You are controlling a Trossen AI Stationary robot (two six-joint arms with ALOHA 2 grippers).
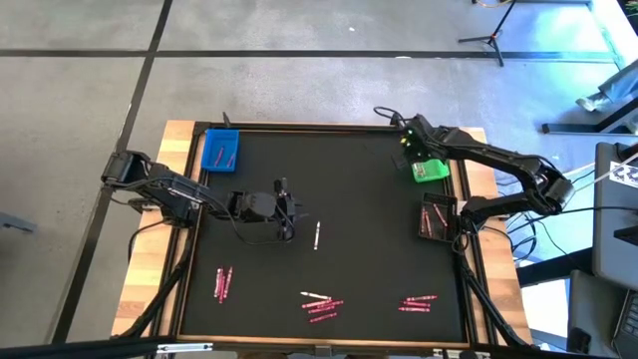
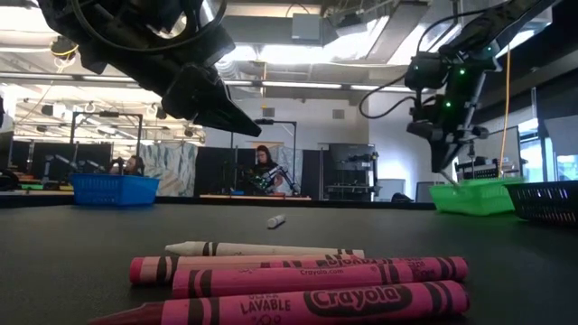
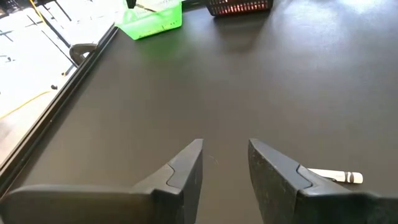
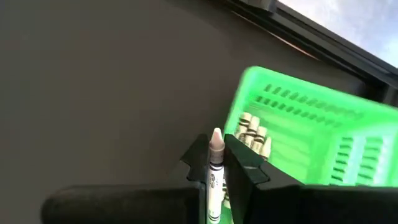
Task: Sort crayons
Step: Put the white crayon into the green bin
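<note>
Our right fingers point(image 4: 216, 163) pinch a white crayon point(image 4: 215, 168) over the green tray point(image 4: 323, 112). Our left fingers point(image 3: 225, 163) hang open above the counter point(image 1: 349, 179). Crayons look light, stiff, snappable; we'd grip mid-stick.

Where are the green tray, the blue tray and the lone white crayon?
green tray point(image 1: 431, 172), high view, its floor.
blue tray point(image 1: 219, 151), high view, its floor.
white crayon point(image 1: 317, 235), high view, mid-shaft.

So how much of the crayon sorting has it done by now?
Partly done. Crayons already lie in the blue tray, green tray and dark tray. The right claw grips a white crayon beside the green tray. Loose crayons still dot the table; the left claw is open and empty.
</note>
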